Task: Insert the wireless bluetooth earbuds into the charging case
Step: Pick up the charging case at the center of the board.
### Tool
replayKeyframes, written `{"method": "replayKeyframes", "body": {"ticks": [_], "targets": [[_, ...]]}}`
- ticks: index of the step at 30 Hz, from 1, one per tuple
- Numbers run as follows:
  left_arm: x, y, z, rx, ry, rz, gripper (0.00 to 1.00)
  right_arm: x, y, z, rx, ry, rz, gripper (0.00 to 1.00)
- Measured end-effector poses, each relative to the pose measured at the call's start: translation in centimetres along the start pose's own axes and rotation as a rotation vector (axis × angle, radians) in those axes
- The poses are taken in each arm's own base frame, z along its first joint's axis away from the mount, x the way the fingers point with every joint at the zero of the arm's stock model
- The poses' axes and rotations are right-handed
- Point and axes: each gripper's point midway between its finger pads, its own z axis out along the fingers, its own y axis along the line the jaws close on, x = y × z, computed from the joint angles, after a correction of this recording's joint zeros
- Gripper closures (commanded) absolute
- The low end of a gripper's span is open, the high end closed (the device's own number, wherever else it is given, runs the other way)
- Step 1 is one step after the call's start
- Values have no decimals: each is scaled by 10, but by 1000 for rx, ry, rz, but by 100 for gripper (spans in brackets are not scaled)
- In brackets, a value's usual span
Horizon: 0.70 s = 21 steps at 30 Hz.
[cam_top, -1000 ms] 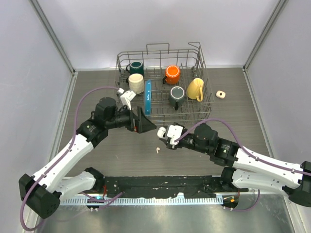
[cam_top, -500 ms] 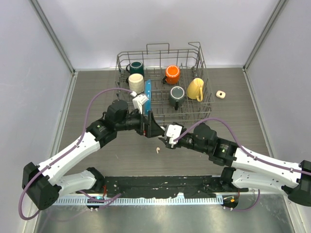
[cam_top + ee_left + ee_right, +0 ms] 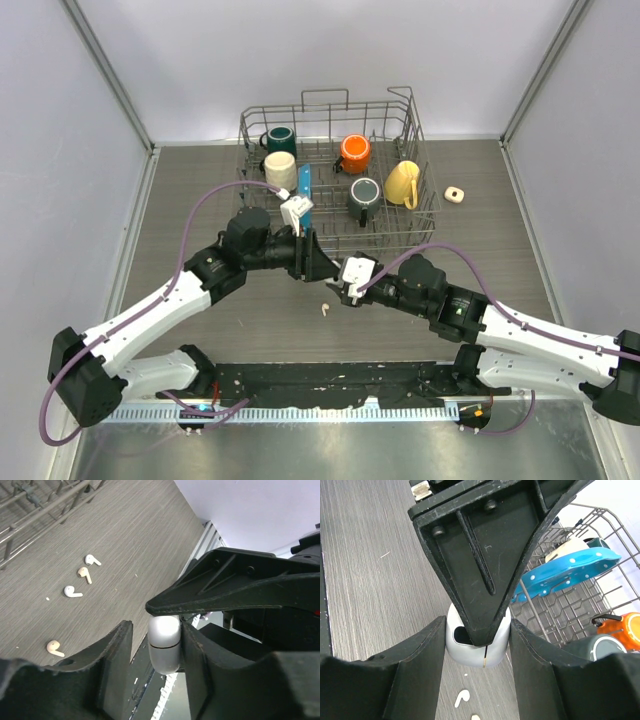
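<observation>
Above the table (image 3: 200, 180), the left gripper (image 3: 320, 266) has swung in from the left to meet the right gripper (image 3: 343, 283) at centre, so work is on the case (image 3: 165, 642), not yet on loading. At the left wrist, its jaws have narrowed from wide about that one case, a firm grip not confirmable, while four earbuds (image 3: 72, 591) lie loose on the wood, well apart from it. At the right wrist, that gripper clamps the case, whose lid is shut: none inserted.
</observation>
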Motion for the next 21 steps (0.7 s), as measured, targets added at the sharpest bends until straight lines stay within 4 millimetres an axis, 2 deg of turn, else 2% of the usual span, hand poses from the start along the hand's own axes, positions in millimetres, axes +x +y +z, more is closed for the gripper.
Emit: {"method": "replayKeyframes", "body": {"ticks": [2, 3, 6, 10, 14, 15, 17, 18, 19, 21], "targets": [[0, -3, 0, 14, 1, 5, 57, 0, 0, 0, 2, 2, 0, 99], [-1, -4, 1, 18, -1, 8, 47, 1, 0, 0, 3, 1, 0, 99], [1, -5, 3, 27, 6, 10, 36, 1, -2, 0, 15, 0, 0, 99], [3, -3, 4, 25, 14, 8, 35, 1, -8, 0, 44, 3, 0, 99], [3, -4, 5, 27, 16, 8, 52, 1, -11, 0, 64, 7, 0, 99], [3, -4, 5, 28, 15, 8, 62, 1, -11, 0, 65, 6, 0, 99], [3, -4, 5, 27, 16, 6, 72, 1, -11, 0, 65, 6, 0, 99], [3, -4, 5, 31, 17, 8, 82, 1, -12, 0, 66, 7, 0, 99], [3, -5, 5, 32, 16, 11, 87, 2, -12, 0, 67, 9, 0, 99], [3, -6, 5, 37, 19, 6, 100, 3, -12, 0, 72, 10, -1, 94]]}}
